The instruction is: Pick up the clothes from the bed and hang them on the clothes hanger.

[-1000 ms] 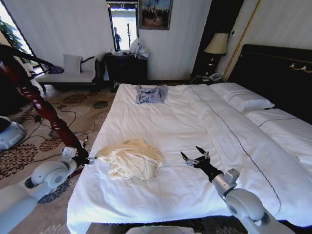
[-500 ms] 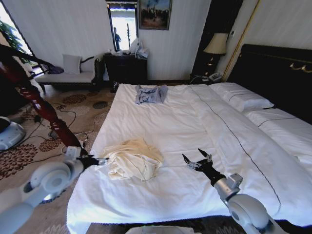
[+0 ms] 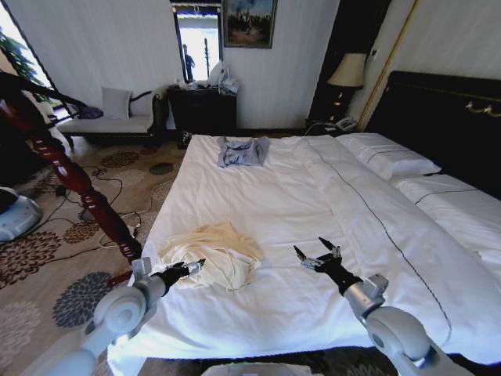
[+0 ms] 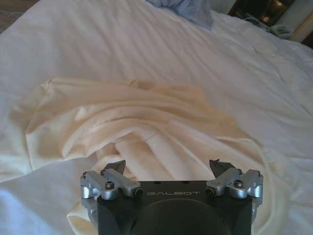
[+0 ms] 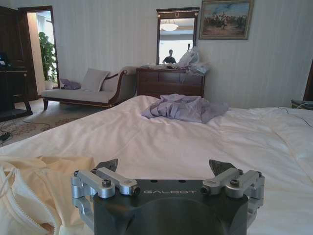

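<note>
Bed (image 3: 282,204): white sheets, black headboard at the right, pillows (image 3: 387,157) along it. Clothes (image 3: 211,254): cream garment crumpled in a loose heap on the sheet near the bed's near-left corner; folds and one edge seam visible in the left wrist view (image 4: 146,122). Grey-blue garment (image 3: 243,150) bunched at the far end of the bed, well apart from the clothes; also seen past the right gripper in its wrist view (image 5: 183,107). Dark-red post (image 3: 74,180) leans off the bed's left side, over the patterned carpet. Left gripper (image 3: 190,268): at the near edge of the clothes, jaws spread wide, nothing between them; its wrist view (image 4: 168,166) puts the fingertips just above the fabric, contact cannot be told. Right gripper (image 3: 317,254): over bare sheet right of the clothes, apart from them, jaws released and empty (image 5: 164,166).
</note>
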